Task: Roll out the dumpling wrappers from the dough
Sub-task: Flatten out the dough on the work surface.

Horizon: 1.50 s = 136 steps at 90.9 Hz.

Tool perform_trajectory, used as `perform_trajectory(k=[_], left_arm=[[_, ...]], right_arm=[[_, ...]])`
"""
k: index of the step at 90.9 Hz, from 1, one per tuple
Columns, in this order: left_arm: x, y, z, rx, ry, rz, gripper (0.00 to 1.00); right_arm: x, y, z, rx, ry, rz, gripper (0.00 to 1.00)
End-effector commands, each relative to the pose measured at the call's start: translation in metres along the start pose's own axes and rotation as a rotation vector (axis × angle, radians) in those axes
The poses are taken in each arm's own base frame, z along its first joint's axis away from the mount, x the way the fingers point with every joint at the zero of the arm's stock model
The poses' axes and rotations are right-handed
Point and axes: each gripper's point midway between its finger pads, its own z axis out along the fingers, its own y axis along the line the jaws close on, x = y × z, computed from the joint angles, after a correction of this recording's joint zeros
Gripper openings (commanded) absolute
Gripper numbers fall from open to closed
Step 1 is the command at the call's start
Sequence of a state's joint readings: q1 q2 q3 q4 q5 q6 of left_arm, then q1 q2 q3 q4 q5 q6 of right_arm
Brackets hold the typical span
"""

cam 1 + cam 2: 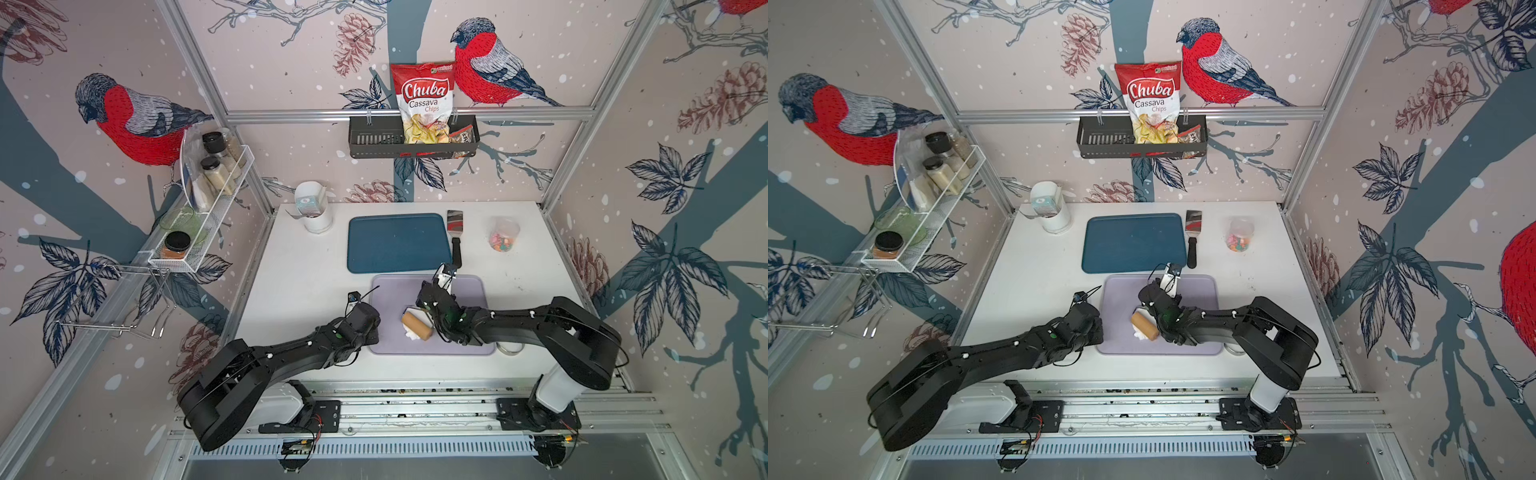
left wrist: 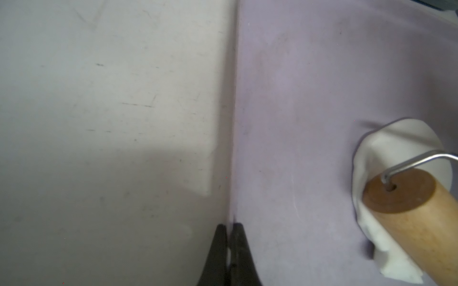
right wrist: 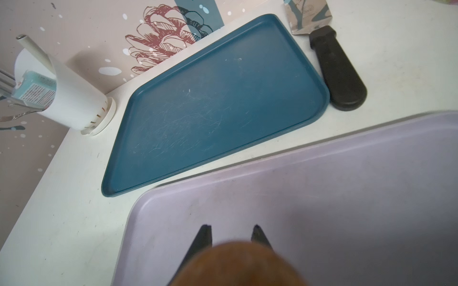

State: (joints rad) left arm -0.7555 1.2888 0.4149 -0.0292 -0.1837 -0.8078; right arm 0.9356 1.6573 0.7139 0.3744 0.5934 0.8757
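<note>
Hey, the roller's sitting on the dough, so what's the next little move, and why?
Probably roll the wooden roller across the dough, which looks lumpy and ragged-edged, not yet a flat sheet. The right gripper holds the roller, and the left gripper pinches the lilac tray rim.

- A mock kitchen built inside a robot lab cell; aluminium frame [image 1: 291, 114] carries bird-print wall panels [image 1: 291, 50];
- spice rack [image 1: 208, 237] and chips bag [image 1: 422, 99] on the walls;
- spatula [image 1: 455, 226], lilac tray [image 1: 469, 291], rolling pin [image 1: 417, 326] on a white table [image 1: 299, 291].
</note>
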Motion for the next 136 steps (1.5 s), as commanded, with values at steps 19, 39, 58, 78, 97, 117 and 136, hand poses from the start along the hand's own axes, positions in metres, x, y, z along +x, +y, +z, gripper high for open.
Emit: perform_trajectory(k=[19,39,58,78,97,117,136], left_arm=[[0.012,0.022,-0.003,-0.142,0.089,0.043,0.0],[0.008,0.025,-0.004,-0.205,0.083,0.071,0.0],[0.01,0.025,-0.004,-0.205,0.077,0.068,0.0],[0.012,0.027,-0.003,-0.207,0.076,0.064,0.0],[0.008,0.025,-0.004,-0.202,0.06,0.062,0.0],[0.009,0.02,-0.004,-0.183,0.07,0.059,0.0],[0.013,0.014,-0.002,-0.122,0.073,0.024,0.0]], right_arm=[[0.023,-0.05,-0.009,0.161,0.129,-0.236,0.0],[0.005,-0.063,0.003,0.189,0.109,-0.17,0.0],[0.017,-0.034,0.0,0.144,0.121,-0.245,0.0],[0.014,-0.053,0.013,0.17,0.159,-0.16,0.0],[0.025,-0.04,0.005,0.162,0.167,-0.24,0.0],[0.021,-0.052,0.016,0.182,0.183,-0.172,0.0],[-0.004,-0.028,0.01,0.149,0.112,-0.216,0.0]])
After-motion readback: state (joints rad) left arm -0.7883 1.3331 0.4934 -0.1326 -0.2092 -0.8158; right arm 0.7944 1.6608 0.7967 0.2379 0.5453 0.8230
